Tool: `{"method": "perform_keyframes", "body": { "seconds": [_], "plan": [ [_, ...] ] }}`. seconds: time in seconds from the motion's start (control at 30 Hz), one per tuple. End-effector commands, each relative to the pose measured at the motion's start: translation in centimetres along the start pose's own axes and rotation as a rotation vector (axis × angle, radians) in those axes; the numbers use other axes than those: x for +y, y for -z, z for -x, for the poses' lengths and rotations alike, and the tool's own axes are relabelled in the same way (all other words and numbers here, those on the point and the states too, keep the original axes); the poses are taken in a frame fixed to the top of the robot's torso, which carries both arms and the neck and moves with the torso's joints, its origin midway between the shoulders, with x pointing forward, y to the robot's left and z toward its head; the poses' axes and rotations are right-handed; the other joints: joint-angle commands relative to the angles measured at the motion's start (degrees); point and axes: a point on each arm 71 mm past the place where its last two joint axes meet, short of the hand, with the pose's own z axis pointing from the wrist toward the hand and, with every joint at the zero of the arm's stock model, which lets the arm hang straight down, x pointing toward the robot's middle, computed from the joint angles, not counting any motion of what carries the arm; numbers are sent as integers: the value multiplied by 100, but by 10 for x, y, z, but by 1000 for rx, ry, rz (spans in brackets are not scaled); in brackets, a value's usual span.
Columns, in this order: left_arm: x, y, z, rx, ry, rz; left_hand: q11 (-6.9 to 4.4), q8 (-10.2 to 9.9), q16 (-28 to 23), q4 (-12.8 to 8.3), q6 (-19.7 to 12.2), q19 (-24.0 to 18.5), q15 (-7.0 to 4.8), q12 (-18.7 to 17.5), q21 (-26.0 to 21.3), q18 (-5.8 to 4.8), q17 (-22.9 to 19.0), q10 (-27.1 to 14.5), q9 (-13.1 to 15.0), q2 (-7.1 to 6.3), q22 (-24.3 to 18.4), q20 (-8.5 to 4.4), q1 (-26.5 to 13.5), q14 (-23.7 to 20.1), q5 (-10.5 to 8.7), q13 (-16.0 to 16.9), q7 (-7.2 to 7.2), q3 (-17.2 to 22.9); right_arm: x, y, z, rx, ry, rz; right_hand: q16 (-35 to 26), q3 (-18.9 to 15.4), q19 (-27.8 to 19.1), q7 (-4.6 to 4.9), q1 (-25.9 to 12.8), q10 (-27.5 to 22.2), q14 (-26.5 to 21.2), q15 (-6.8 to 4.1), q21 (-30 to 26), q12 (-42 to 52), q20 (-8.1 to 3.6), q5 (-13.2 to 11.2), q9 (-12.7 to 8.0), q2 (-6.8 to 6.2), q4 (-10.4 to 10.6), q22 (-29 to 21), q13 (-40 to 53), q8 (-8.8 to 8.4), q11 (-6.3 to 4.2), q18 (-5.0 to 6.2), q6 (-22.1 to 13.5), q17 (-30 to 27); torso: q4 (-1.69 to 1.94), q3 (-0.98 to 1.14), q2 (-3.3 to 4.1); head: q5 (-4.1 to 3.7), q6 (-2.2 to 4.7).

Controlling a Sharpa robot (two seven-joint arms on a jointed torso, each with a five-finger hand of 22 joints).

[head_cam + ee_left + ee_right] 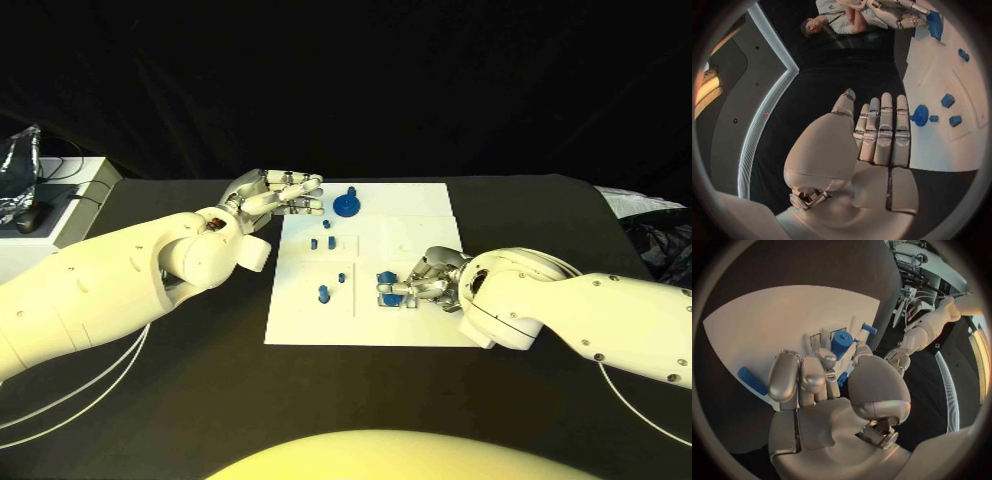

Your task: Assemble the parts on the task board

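**Two robot hands working over the task board**

On the black bench (pixel 216 400), the white task board (pixel 389 320) is lying flat at the centre. Nearest the robot, the right robot hand (pixel 426 280) is raised over the board's right half, its fingers curling above a blue cylindrical part (pixel 840 343) and hovering over blue parts (pixel 389 290) there. Just beside it, toward the middle, small blue pegs (pixel 323 293) are standing in the board. Farther out, two more blue pieces (pixel 323 242) are sitting mid-board. At the far left edge, the left robot hand (pixel 281 193) is hovering with fingers straight and close together, holding nothing, just beside a round blue disc part (pixel 346 205).
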Motion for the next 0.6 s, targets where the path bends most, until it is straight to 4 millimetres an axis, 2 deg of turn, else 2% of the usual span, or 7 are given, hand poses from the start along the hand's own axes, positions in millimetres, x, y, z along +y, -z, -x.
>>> {"method": "perform_keyframes", "body": {
  "seconds": [0.03,0.1,0.27,0.37,0.5,0.57,0.6],
  "plan": [
    [-1,0,-2,10,9,-4,-3,-1,-12,25,-8,-17,3,-10,26,-32,-6,-39,0,44,-10,4,11,-55,20,9,40,4,0,2,2,-20,10,29,-15,-55,206,12,34,15,-12,9,41,16,17,65,7,71,-42,876,5,7,10,-49,0,7,3,0,-1,1,-7],
    [-1,0,-1,10,9,-4,-3,-2,-12,24,-9,-19,3,-11,26,-33,-7,-41,-1,47,-12,5,16,-58,23,8,39,7,-2,3,3,-21,12,31,-14,-160,205,6,115,16,-11,4,46,14,13,84,12,183,-261,876,8,12,13,-51,2,8,2,1,-3,2,-9],
    [-1,0,-1,8,8,-3,-3,-2,-12,24,-9,-19,3,-11,26,-33,-7,-41,-1,47,-12,5,16,-58,23,8,39,7,-8,9,6,-26,8,48,-8,-113,211,-1,309,32,-10,2,75,28,11,102,31,286,-720,883,16,34,1,-55,11,19,1,2,-2,8,-18],
    [-1,1,0,6,8,-2,-3,-2,-12,24,-9,-19,3,-11,26,-33,-7,-41,-1,47,-12,5,16,-58,23,8,39,7,-11,13,8,-31,0,72,1,-102,218,-4,360,48,-6,1,127,58,10,55,37,241,-784,895,34,43,-3,-62,22,34,-6,2,-4,19,-11],
    [0,0,0,4,7,0,-3,-2,-12,24,-9,-19,3,-11,26,-33,-7,-41,-1,47,-12,5,16,-58,23,8,39,7,-14,18,9,-16,-16,126,8,-56,222,-9,457,56,-6,-2,171,77,7,-9,51,251,-889,905,46,60,-6,-68,30,44,-2,3,-5,25,-7],
    [0,1,1,1,6,3,-1,-3,-11,29,-11,-21,3,-11,28,-32,-9,-40,-1,54,-25,7,20,-59,22,8,49,14,-15,19,10,-5,-19,158,3,-1,217,-7,637,64,-9,-3,179,99,6,-11,66,311,-1076,905,61,73,-4,-70,29,35,-3,4,-3,29,-9],
    [0,1,1,0,6,4,0,-3,-11,30,-13,-22,3,-11,28,-32,-9,-40,-2,55,-26,7,21,-58,23,8,57,15,-15,19,10,-3,-19,167,-3,112,213,-2,851,66,-12,-3,177,111,6,-180,72,319,-1220,905,69,77,-5,-71,27,28,-3,4,-3,29,-9]
  ]
}}
